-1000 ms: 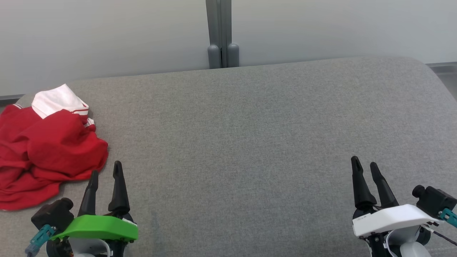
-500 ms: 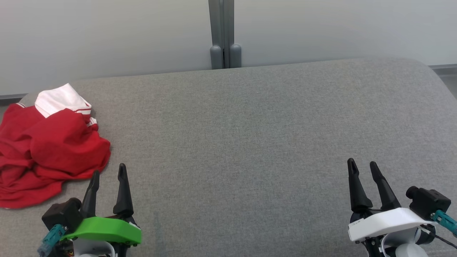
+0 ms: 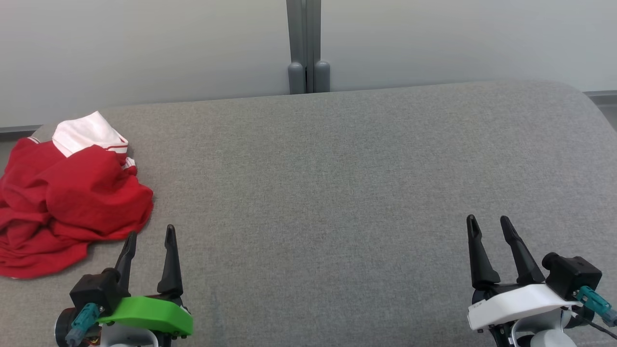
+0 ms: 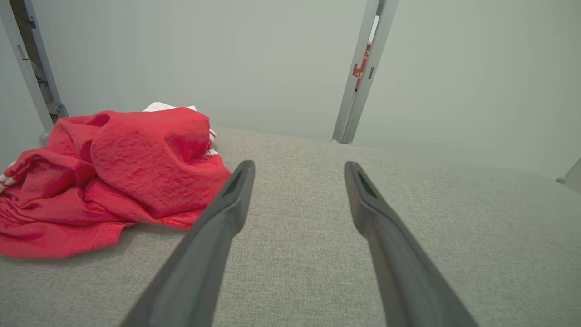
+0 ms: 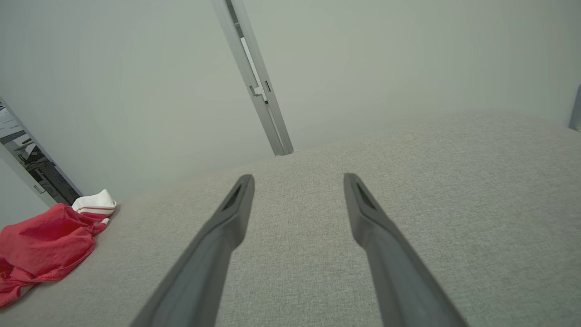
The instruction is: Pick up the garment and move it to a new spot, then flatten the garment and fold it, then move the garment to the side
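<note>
Crumpled red-and-white cloth garment (image 3: 72, 193) at left edge of grey upholstered pad (image 3: 337, 183) looked light, floppy, probably best pinched at its raised near fold; left gripper (image 3: 150, 233), right gripper (image 3: 488, 220) both gaped empty.

I see a table (image 3: 337, 183) covered in grey woven fabric, its far corners rounded. Behind it stands a plain pale wall (image 3: 144, 48), split by a grey metal post (image 3: 303, 29) with two rounded caps (image 3: 296, 77) at its foot. In my left wrist view, the post carries a small red tag (image 4: 358, 69).
</note>
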